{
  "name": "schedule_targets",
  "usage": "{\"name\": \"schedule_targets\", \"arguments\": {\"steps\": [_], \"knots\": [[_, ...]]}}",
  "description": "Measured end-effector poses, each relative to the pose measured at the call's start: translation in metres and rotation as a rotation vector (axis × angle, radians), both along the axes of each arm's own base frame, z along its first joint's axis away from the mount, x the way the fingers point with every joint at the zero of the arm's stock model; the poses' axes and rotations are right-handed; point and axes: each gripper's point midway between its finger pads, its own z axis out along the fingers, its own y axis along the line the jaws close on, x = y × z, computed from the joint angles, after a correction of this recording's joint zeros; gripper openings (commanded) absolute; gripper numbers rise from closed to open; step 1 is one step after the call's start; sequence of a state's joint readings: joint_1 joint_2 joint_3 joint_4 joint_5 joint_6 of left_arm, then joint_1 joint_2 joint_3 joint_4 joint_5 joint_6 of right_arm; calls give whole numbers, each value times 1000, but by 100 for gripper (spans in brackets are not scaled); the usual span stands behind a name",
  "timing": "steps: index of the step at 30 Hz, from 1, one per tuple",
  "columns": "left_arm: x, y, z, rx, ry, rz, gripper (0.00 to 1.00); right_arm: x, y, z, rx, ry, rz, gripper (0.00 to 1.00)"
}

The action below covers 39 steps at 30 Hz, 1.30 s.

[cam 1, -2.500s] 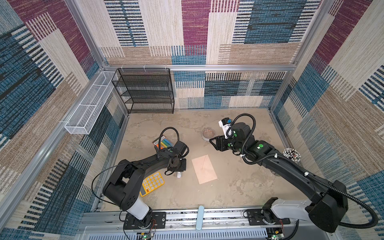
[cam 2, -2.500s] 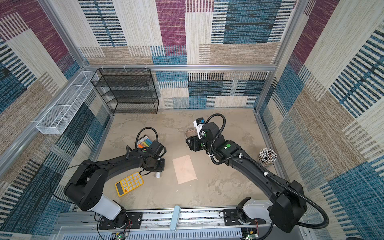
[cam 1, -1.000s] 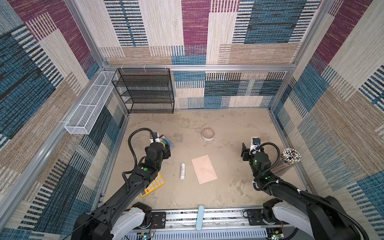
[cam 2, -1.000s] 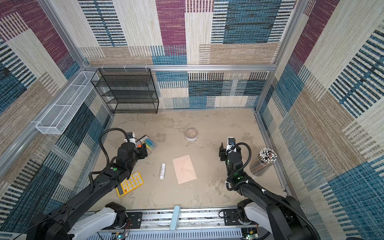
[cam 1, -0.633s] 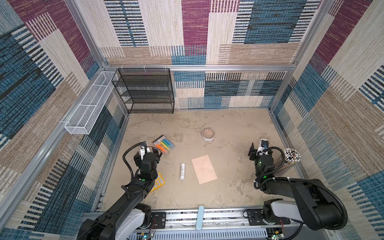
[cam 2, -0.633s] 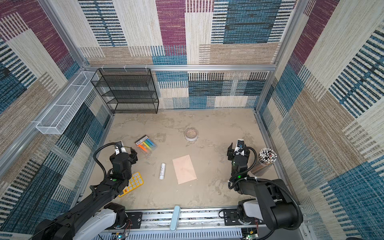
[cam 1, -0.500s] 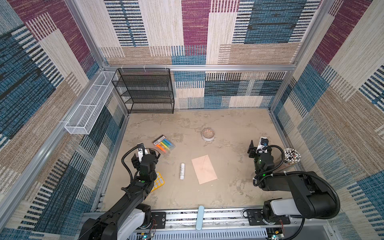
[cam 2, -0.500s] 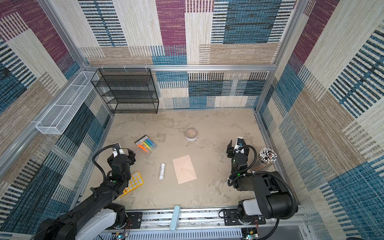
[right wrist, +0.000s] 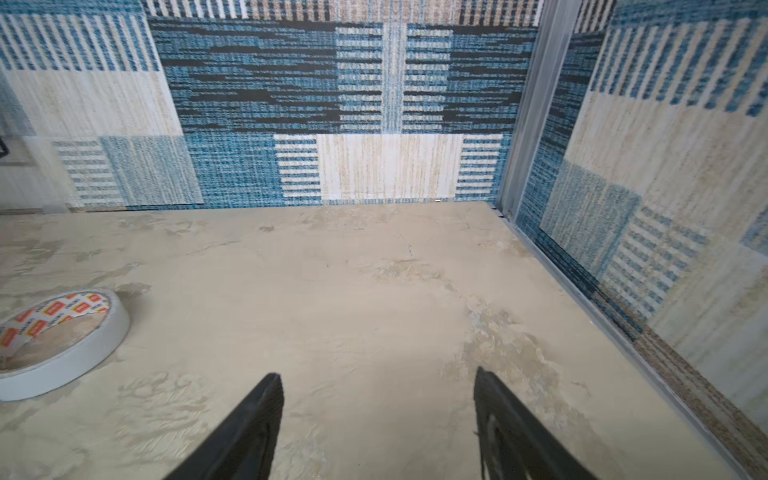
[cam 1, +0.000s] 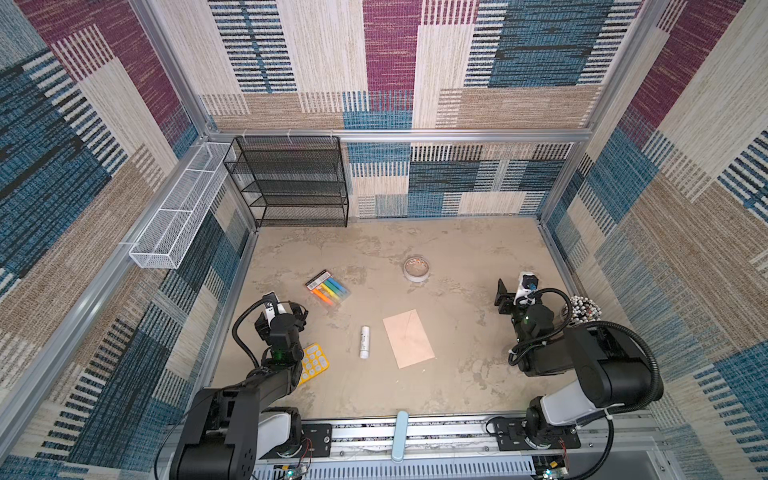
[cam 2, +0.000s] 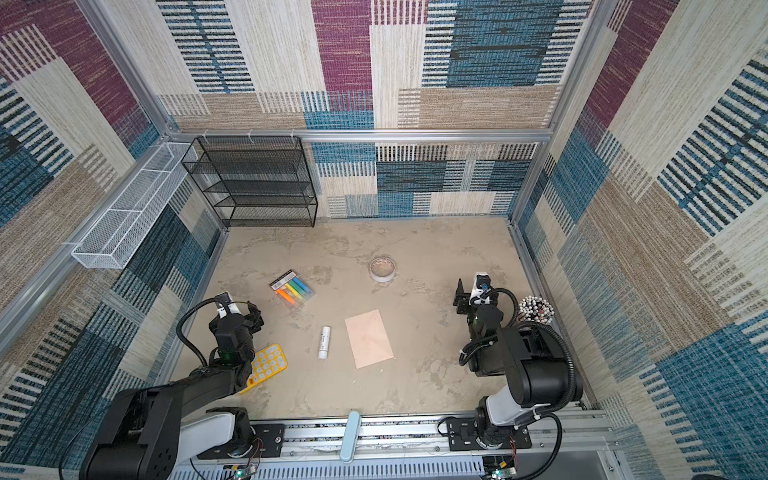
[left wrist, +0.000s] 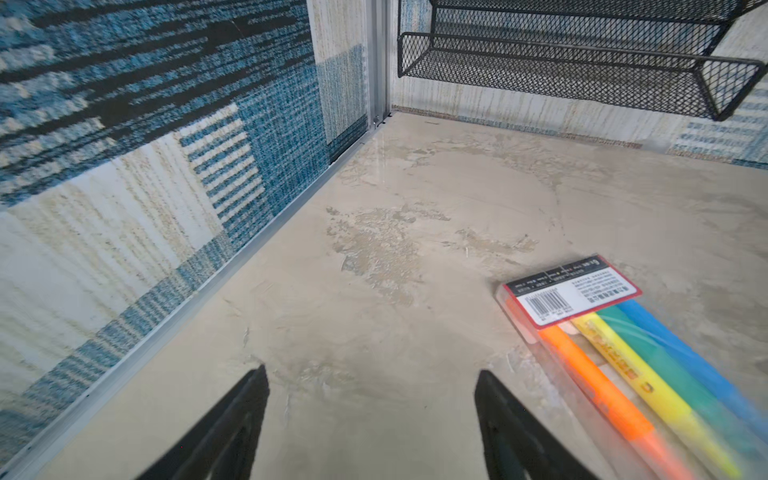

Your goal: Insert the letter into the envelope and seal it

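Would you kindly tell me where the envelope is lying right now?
In a top view the envelope lies flat near the middle of the table, just right of the white tube.

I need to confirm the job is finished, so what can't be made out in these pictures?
Letter: in no view; whether it lies inside the envelope cannot be told.
Envelope flap: too small in both top views to judge sealed; outside both wrist views.
Calculator: partly hidden by the left arm in both top views.
Tape roll: cut off by the right wrist view's edge.
Highlighter pack: near end blurred in the left wrist view.
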<state>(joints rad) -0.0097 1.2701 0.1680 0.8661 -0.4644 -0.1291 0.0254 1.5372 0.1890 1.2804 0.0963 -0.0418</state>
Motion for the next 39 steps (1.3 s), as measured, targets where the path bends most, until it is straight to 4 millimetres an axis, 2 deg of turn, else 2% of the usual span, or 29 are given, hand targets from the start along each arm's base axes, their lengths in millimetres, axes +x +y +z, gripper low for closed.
{"name": "schedule_targets", "arguments": {"steps": [1,2,4,8,12,14,15,17,21,39], "knots": [[3,-1,-4,-5,3,-10,81,0,-1,1,4,-3,-1,95],[7,-3,-9,-12,8,-25,81,1,-1,1,6,-2,1,100],[13,-8,-13,-24,16,-61,81,2,-2,2,9,-5,0,100],[34,-14,11,-37,-52,-109,79,2,-2,2,16,-6,4,100],[45,-23,-4,-45,-13,-174,78,2,0,2,17,-6,11,100],[47,-26,-18,-54,54,-192,78,2,0,2,18,-6,11,100],[51,-27,-15,-56,52,-201,100,2,0,2,20,-6,11,100],[61,-28,-5,-44,23,-208,99,2,0,2,20,-6,11,100],[71,-32,-4,-44,53,-234,99,2,0,2,20,-6,11,100],[69,-36,-16,-51,122,-248,99,2,0,2,20,-5,11,100]]}}
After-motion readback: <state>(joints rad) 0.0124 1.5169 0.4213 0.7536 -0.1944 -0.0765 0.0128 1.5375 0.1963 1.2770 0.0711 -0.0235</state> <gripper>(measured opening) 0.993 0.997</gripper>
